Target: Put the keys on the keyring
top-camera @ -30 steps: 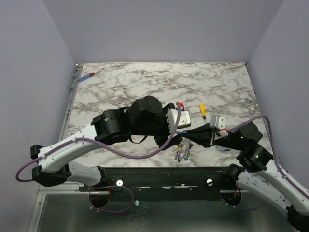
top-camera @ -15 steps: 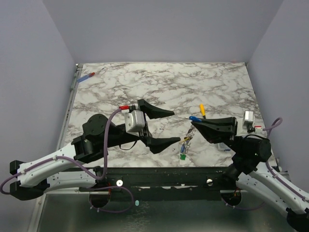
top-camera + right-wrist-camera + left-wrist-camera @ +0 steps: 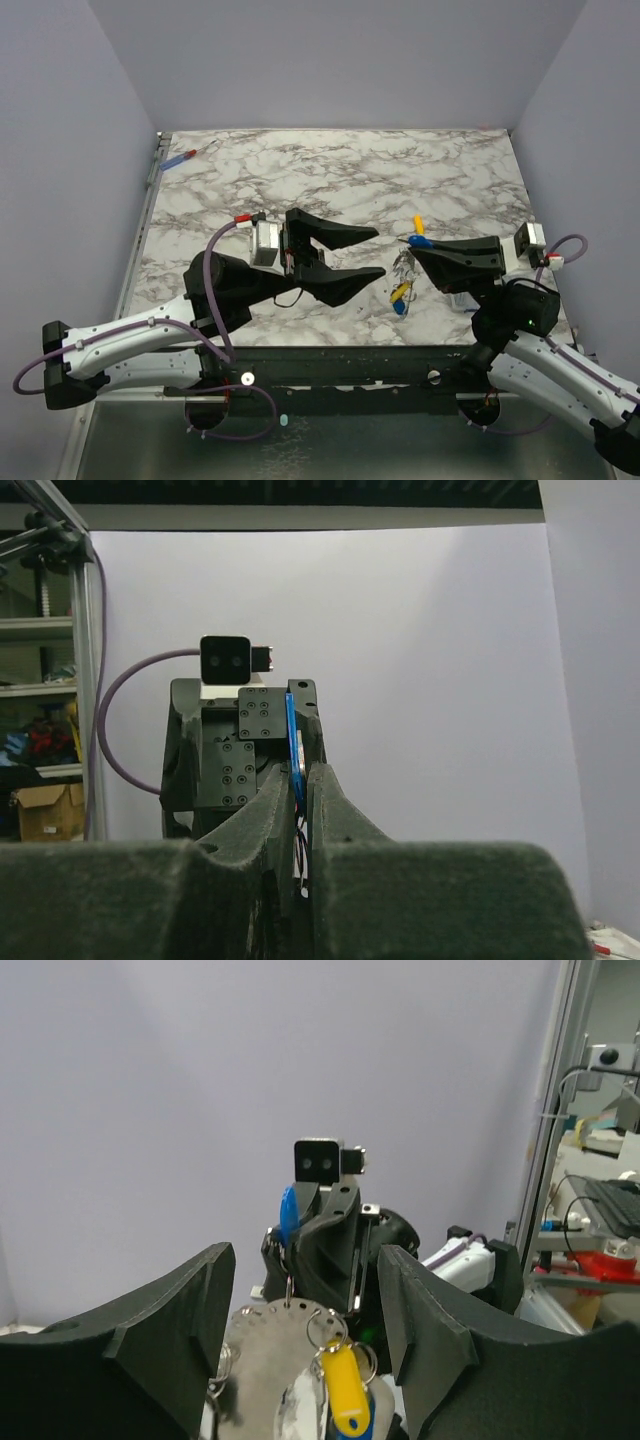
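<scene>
My right gripper (image 3: 413,244) is shut on a blue tag (image 3: 421,241) and holds it above the table. A bunch hangs from that tag: a silver keyring piece (image 3: 402,268) with a yellow tag (image 3: 399,290) and a blue tag (image 3: 400,306). In the left wrist view the keyring (image 3: 262,1355) looks like a silver plate with rim holes and small rings, and the yellow tag (image 3: 345,1388) hangs from one ring. My left gripper (image 3: 381,252) is open and empty, just left of the bunch, which shows between its fingers (image 3: 150,1345). In the right wrist view the right gripper (image 3: 303,772) pinches the blue tag (image 3: 291,742) edge-on.
A yellow-handled screwdriver (image 3: 419,223) lies on the marble table (image 3: 330,180) just behind the right gripper. A blue and red tool (image 3: 180,158) lies at the far left corner. The table's front edge and the black rail run just below the hanging bunch.
The grippers, together over the keys a second ago, have parted. The left has turned and is closing. The right has lifted the bunch higher by the blue tag.
</scene>
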Tool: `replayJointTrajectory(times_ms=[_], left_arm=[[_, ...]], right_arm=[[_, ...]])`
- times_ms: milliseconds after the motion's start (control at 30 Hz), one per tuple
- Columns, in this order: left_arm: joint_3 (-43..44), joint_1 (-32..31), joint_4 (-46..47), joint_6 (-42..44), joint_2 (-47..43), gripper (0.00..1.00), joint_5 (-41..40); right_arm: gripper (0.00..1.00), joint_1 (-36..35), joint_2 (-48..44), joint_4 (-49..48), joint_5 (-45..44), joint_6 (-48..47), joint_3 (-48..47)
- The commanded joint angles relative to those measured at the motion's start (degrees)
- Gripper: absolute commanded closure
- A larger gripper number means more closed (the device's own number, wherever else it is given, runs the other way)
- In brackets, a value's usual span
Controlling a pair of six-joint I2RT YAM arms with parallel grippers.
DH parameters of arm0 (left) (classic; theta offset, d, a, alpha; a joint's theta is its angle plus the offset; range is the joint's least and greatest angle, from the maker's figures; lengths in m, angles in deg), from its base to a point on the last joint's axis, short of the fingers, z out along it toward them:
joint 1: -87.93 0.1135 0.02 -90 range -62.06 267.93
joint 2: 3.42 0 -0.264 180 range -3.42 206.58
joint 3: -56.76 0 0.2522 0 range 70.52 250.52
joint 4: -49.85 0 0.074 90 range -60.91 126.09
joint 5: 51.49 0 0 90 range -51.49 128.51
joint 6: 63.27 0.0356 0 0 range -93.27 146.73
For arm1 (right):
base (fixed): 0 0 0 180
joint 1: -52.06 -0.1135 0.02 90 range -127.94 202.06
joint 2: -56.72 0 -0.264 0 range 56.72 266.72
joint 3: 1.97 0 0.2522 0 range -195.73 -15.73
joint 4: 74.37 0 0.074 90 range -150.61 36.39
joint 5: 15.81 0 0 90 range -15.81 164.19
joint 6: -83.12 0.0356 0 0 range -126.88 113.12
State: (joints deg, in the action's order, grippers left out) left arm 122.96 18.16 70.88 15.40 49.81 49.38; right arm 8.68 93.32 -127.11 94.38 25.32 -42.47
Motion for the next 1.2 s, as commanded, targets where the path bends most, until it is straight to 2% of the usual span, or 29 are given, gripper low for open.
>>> replayJointTrajectory(times_ms=[0,200,333,467,900,1167], left_arm=[[0.55,-0.16,7.57,-2.64,1.87,0.36,0.25],[0.90,-0.19,7.80,-1.96,3.67,0.39,-0.20],[0.96,-0.18,9.05,-2.21,5.02,0.41,-0.27],[1.80,-0.14,9.58,-2.12,6.55,0.48,-0.03],[3.78,-0.18,9.94,-2.05,9.56,0.57,1.77],[4.24,-0.16,10.14,-2.16,10.38,0.67,1.77]], right_arm=[[0.99,0.24,1.75,-7.92,-0.65,3.97,-1.82],[0.99,0.28,3.85,-9.03,3.49,4.89,-2.79],[0.99,0.27,4.17,-9.47,3.75,5.23,-2.30],[0.99,0.23,4.33,-10.05,4.25,5.73,-2.00],[0.99,0.25,5.38,-11.08,5.07,6.85,-0.96],[0.99,0.27,6.24,-11.59,5.92,7.38,-0.95]])
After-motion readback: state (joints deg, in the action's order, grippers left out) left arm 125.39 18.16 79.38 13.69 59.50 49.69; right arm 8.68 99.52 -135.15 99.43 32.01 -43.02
